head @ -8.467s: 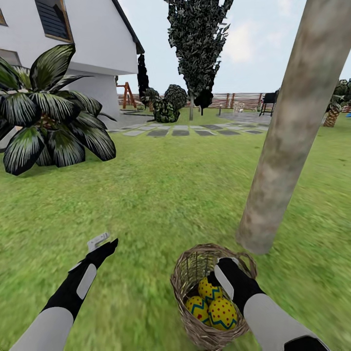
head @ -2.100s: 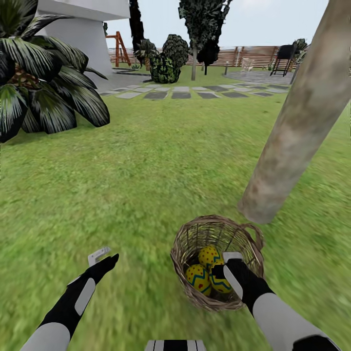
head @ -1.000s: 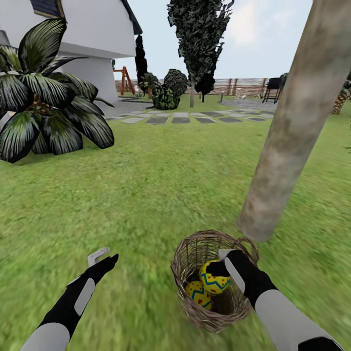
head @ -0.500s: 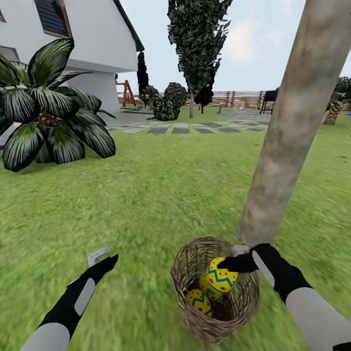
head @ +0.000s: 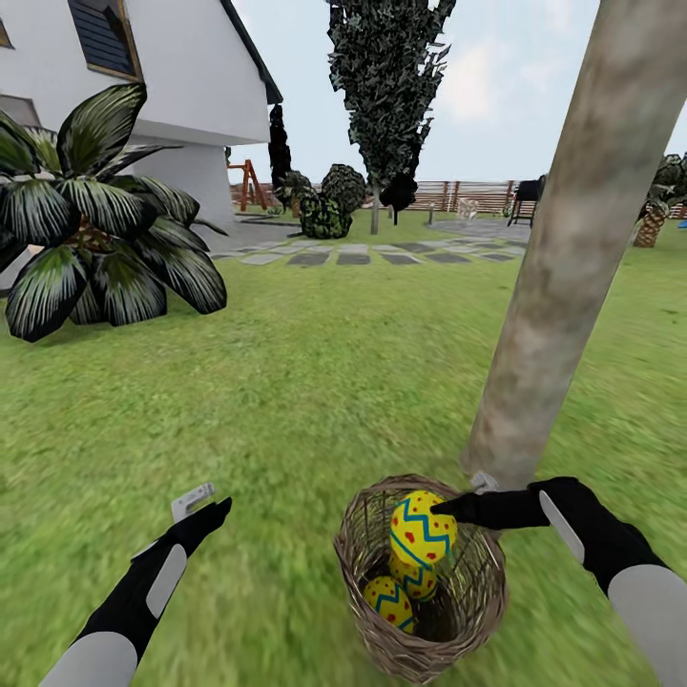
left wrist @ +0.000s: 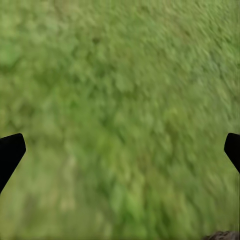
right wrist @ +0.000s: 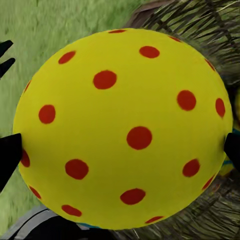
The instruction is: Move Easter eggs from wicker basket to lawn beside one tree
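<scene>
Top Easter egg (head: 423,528), yellow with red dots and a blue zigzag band, sat clamped in the right hand (head: 448,510), raised to the wicker basket's (head: 382,641) rim; a second earlier it was lower inside. Right wrist view confirmed dark fingertips (right wrist: 9,155) pressed on either side of the egg. Two more eggs (head: 389,601) remained below the hand, in the basket. Tree trunk (head: 563,267) stood just beyond the hand, its base close to the basket on the lawn (head: 315,382). Left hand (head: 196,496) hovered open over grass, well off to the side. First extraction looked nearly done; two remain.
</scene>
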Available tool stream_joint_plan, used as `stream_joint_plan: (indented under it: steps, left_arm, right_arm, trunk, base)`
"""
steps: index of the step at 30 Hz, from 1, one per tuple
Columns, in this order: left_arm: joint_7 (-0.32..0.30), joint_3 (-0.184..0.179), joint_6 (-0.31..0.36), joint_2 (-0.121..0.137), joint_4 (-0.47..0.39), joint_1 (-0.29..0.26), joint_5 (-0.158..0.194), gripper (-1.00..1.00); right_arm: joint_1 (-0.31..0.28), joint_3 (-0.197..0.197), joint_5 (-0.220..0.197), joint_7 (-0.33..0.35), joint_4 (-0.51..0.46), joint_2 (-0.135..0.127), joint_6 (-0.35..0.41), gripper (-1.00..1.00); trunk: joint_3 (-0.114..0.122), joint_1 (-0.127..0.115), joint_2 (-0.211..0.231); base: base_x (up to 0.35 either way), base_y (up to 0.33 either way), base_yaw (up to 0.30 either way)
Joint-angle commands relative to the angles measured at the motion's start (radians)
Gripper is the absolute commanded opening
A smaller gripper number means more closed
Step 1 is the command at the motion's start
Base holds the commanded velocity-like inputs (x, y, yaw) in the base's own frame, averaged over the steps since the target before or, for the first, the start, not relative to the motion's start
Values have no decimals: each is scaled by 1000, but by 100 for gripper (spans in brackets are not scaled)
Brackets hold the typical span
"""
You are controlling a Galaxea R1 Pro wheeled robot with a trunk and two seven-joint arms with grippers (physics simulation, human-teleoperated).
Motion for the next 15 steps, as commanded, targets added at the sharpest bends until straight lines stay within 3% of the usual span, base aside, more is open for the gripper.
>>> stream_joint_plan:
  steps: [1,4,9,12,15]
  left_arm:
    - [-3,3,7,0,-1,0,9,100]
    - [-3,2,7,-1,-1,0,8,100]
    - [-2,2,7,-2,-1,0,7,100]
    - [-3,3,5,-1,-1,1,8,100]
    - [-5,3,-1,0,-1,5,10,100]
  right_arm:
    - [-1,2,-3,22,1,-4,4,-100]
    - [-1,0,-3,41,1,-6,3,-100]
    - [-1,0,-3,44,-5,-6,3,-100]
    - [0,-1,-3,59,-9,-7,3,-100]
    - [1,-53,-3,82,-7,-7,3,-100]
  trunk:
    - [2,-4,7]
    - [12,-16,28]
    - [28,-35,63]
    - [34,-39,70]
    - [37,-39,70]
  base:
    - [0,0,0]
    - [-32,0,0]
    - [-284,0,-4]
    - [-67,0,-156]
    - [-8,0,-207]
